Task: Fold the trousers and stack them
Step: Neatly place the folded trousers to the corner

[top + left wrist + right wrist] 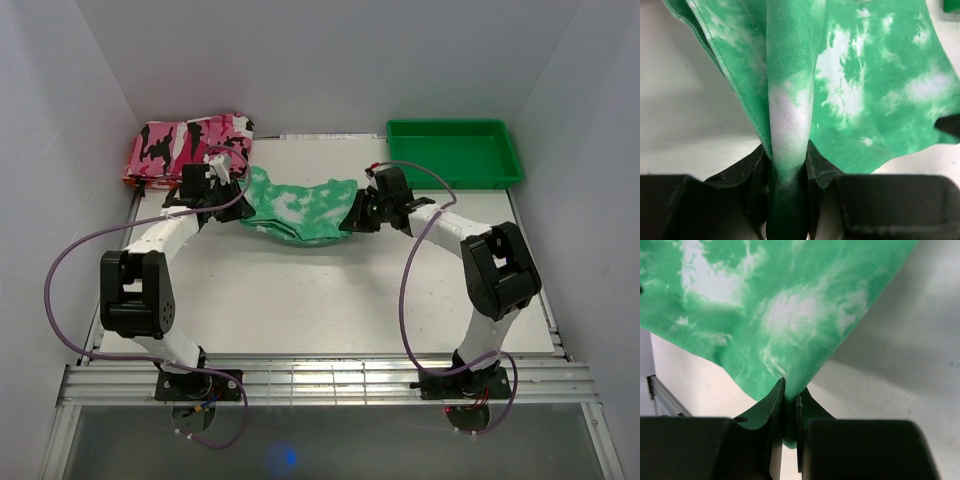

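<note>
Two grippers grasp the trousers (300, 208): the left gripper (788, 167) is clamped on a bunched fold, and the right gripper (789, 395) is pinched on a thin edge. The cloth sags between them, with folded camouflage cloth (185, 145) just beyond the left one.

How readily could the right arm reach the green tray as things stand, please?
Probably not: the way to the green tray looks free, but the right gripper and left gripper both have jaws shut on the trousers.
</note>
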Motion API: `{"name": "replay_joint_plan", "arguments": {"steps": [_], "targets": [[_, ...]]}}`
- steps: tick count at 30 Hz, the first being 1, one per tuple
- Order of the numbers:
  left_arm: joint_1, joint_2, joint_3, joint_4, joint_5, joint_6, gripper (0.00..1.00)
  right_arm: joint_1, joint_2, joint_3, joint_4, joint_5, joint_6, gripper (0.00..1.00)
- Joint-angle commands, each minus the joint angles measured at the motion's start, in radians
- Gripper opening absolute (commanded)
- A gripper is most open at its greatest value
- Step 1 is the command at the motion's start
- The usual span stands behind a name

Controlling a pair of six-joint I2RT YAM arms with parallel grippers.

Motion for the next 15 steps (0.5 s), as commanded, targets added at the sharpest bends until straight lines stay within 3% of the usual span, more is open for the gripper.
{"name": "replay_joint_plan", "arguments": {"steps": [1, 8, 15], "targets": [[-0.007, -0.135, 0.08, 0.028, -0.134, 0.242, 0.0, 0.022, -0.043, 0.15, 0.045, 0.124, -0.143, 0.08], [0.024, -0.15, 0.172, 0.24, -0.248, 0.308, 0.0, 0.069, 0.112, 0.48, 0.175, 0.134, -0.312, 0.08], [0.292, 0.028, 0.362, 0.343, -0.288, 0.161, 0.0, 0.111, 0.428, 0.862, 0.349, 0.027, -0.325, 0.08]]}}
